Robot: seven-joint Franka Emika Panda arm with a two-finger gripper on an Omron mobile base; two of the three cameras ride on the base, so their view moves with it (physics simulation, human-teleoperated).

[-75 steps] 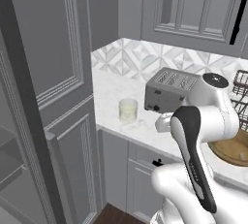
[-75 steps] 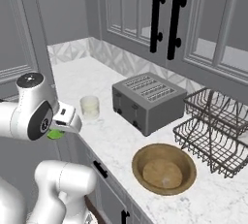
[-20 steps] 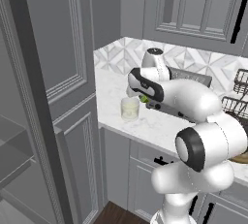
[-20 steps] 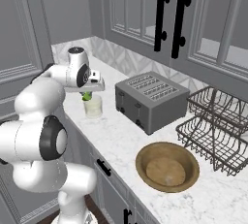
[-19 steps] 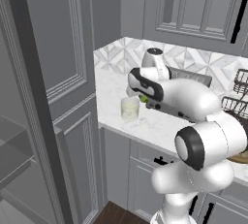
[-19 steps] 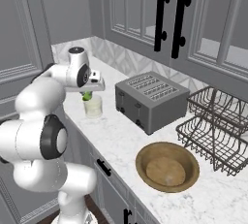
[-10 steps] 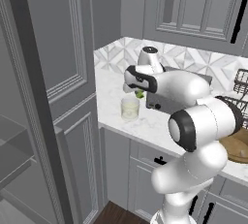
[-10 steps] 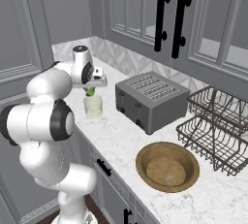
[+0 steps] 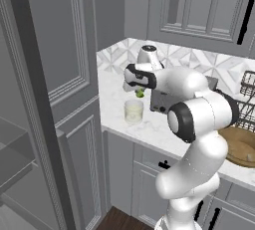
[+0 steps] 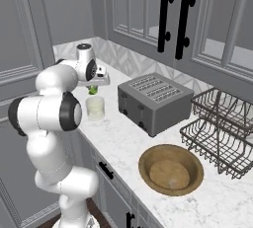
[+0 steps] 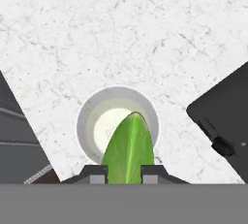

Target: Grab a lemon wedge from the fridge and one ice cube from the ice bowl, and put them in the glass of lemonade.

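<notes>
1. The gripper (image 11: 124, 174) has its fingers (image 11: 95, 173) pinching the lemon wedge (image 11: 128, 149), which hangs directly above the glass of lemonade (image 11: 117, 124).
2. The glass stands on the counter (image 9: 149, 129) close to its front edge, beside the toaster (image 10: 154, 102).
3. The step in hand looks like the drop. To do it well, I would keep the wedge centred over the mouth of the glass and lower it until its tip is inside the rim before parting the fingers, so it cannot bounce off the rim onto the counter.
4. A sideways nudge should be avoided: the glass is near the edge and could tip.
5. The hand view shows the alignment: the wedge overlaps the pale liquid, a little toward one side of the rim.
6. The base views show what that one cannot: the height gap between wedge (image 9: 140, 93) and glass (image 9: 133, 111), and the bowl (image 10: 170, 170) and wire rack (image 10: 221, 123) further along.
</notes>
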